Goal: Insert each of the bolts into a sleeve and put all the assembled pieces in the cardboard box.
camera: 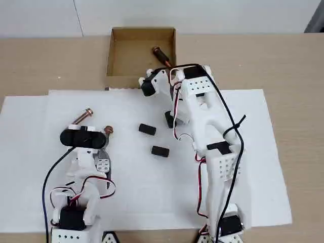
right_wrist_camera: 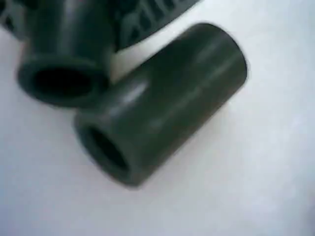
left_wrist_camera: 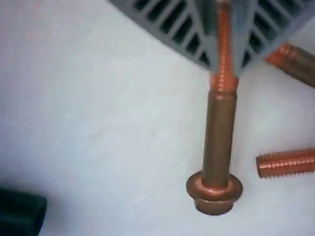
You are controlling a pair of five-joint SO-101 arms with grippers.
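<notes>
My left gripper (left_wrist_camera: 224,61) is shut on the threaded end of a copper bolt (left_wrist_camera: 218,132), whose flanged head rests on the white paper. In the high view this gripper (camera: 105,136) sits at the left, with the bolt head (camera: 108,130) at its tip. My right gripper (camera: 171,119) sits mid-table just below the cardboard box (camera: 117,50). Its ribbed fingers (right_wrist_camera: 147,14) are shut on a black sleeve (right_wrist_camera: 64,64), which touches a second sleeve (right_wrist_camera: 162,103) lying on the paper. One assembled piece (camera: 162,55) lies in the box.
Two more bolts (left_wrist_camera: 287,162) (left_wrist_camera: 295,61) lie close to the held one. Loose sleeves (camera: 147,129) (camera: 160,151) rest between the arms. White paper (camera: 253,116) covers the table.
</notes>
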